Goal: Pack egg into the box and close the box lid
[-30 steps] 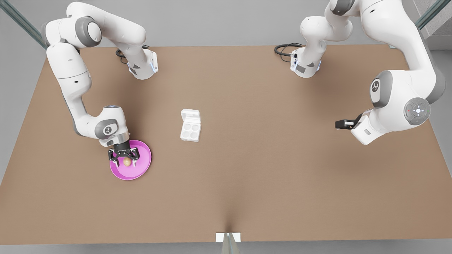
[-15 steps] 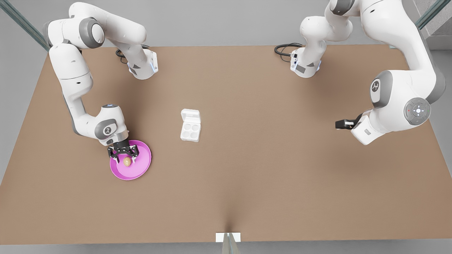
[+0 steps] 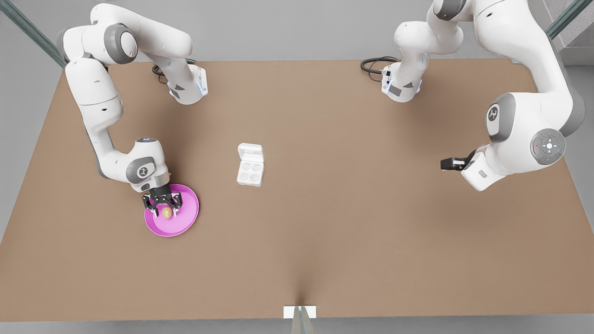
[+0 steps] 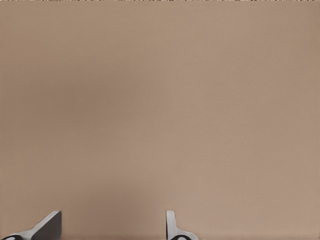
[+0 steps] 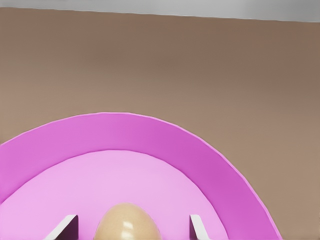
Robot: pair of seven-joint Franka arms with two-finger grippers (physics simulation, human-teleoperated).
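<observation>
The big flat brown counter (image 3: 325, 222) carries everything. Two white robot arms reach over it from the far side.

The arm on the front view's left (image 3: 100, 116) bends down over the round pink plate (image 3: 184, 221). The right wrist view looks at this plate and the egg, so this is the right arm. The arm on the front view's right (image 3: 524, 120) is the left arm. It waits over bare counter, well apart from the other things.

The pink plate lies flat near the front view's left side of the counter.

The small white foam box (image 3: 250, 172) sits near the middle of the counter, well apart from the plate. Its four round cups face up. The plain white box lid (image 3: 250, 151) is open and lies flat on the far side of the cups.

The right tool (image 3: 162, 208) is black and points down at the plate. Its two fingers (image 5: 67, 227) are spread apart, one on each side of the egg. In the right wrist view there is a gap between each finger and the egg, so they are not touching it.

The left tool (image 3: 449, 163) is black too and sticks out toward the middle of the counter. In the left wrist view its two fingertips (image 4: 47, 226) stand apart with nothing between them.

The tiny smooth tan-brown egg (image 3: 166, 212) lies on the pink plate, between the right tool's fingers. In the front view its long side seems to run from the far side toward the near side.
</observation>
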